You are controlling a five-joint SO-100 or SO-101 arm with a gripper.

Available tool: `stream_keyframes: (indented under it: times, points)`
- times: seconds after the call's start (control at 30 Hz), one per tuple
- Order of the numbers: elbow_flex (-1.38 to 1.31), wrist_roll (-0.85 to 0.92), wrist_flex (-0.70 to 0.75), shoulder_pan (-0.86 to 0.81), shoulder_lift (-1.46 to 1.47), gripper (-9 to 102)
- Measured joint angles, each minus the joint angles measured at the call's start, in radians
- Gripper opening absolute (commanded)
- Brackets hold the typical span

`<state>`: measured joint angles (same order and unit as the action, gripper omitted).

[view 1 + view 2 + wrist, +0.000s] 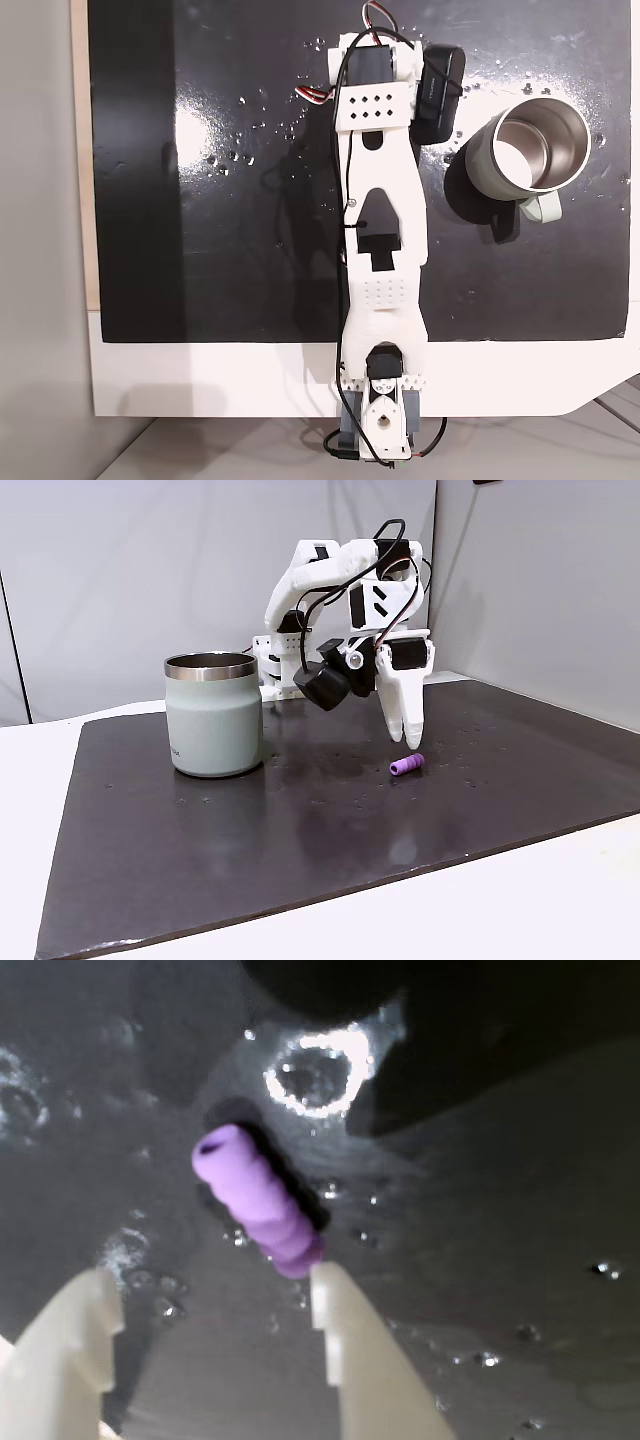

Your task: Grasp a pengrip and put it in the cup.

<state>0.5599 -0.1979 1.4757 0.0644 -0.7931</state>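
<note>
1. A white arm [385, 220] is seen stretched along a black mat [240, 200] in a fixed view from above, and it is bent forward and down over the same mat [300, 830] in the fixed side view.
2. The gripper [407, 742] is pointed down at the mat, its pale fingertips held just above the surface and just behind the purple pen grip [407, 765].
3. In the wrist view the gripper [215, 1300] is shown with its jaws parted; a clear gap is left between the two tips and nothing is held.
4. The pen grip [257, 1200] is found lying on its side on the mat, just ahead of the fingertips [345, 1330] in the wrist view. Its near end lies close to the right-hand tip; whether they touch cannot be told.
5. The cup [213, 715] is stood upright on the mat, well apart from the pen grip, to the left in the side view.
6. From above, the cup [480, 160] is seen right of the arm, with its handle turned toward the lower right and its steel inside bare.
7. White specks are scattered over the mat.
</note>
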Motion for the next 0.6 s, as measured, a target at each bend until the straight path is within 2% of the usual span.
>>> stream_keyframes:
  times: [0.27, 0.33, 0.4, 0.43, 0.6]
  points:
    - [-0.155, 0.000, 0.018, 0.021, 0.164, 18]
    - [-0.190, 0.000, 0.021, 0.026, 0.198, 14]
    - [-0.229, 0.000, 0.029, 0.028, 0.230, 2]
    - [-0.245, 0.003, 0.032, 0.029, 0.244, 0]
    - [-0.288, -0.005, 0.048, 0.029, 0.285, 0]
